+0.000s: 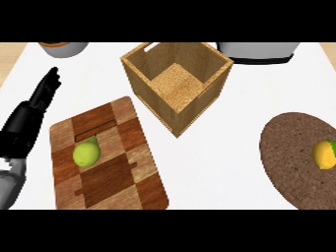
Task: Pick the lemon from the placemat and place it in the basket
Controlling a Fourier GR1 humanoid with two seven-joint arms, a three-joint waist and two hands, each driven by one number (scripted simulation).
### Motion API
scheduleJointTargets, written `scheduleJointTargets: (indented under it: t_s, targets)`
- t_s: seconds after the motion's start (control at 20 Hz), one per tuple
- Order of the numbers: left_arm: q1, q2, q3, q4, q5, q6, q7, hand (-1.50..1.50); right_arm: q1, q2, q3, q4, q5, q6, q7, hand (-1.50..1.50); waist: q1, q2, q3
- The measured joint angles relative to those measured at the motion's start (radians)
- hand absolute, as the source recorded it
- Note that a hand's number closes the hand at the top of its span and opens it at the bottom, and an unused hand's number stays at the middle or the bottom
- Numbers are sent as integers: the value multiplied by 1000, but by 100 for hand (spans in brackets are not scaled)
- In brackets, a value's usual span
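A yellow lemon [326, 154] with a green leaf lies on the round brown placemat [294, 162] at the right. A square wooden basket [176, 81] stands open at the back centre, with nothing visible inside. My left hand [26, 120] rests at the far left with its fingers straight, pointing away from me and touching nothing. Only a black fingertip of my right hand shows at the right edge of the head view.
A wooden cutting board [119, 167] lies left of centre with a green-yellow pear-like fruit [86, 153] on it. A grey appliance [257, 51] sits at the back right and a bowl [63, 48] at the back left.
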Motion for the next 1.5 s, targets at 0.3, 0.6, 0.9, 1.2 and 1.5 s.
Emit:
scheduleJointTargets:
  t_s: [0.3,0.6,0.9,1.2,1.5]
  targets:
    - [-14,-20,34,28,-16,-37,-7,0,34,66,12,39,95,24,-22,-150,-1,0,0]
    - [1,-51,59,13,-43,-57,2,0,86,122,4,84,207,5,-83,-150,-2,0,0]
    - [9,-77,90,2,-75,-83,3,0,137,156,-33,96,300,-28,-148,-150,-4,-1,0]
    - [6,-94,115,-18,-96,-117,22,0,149,195,-61,144,396,-79,-236,-150,-2,-1,0]
    - [-14,-131,138,1,-129,-132,26,0,182,253,-94,136,465,-120,-253,-150,-5,-1,0]
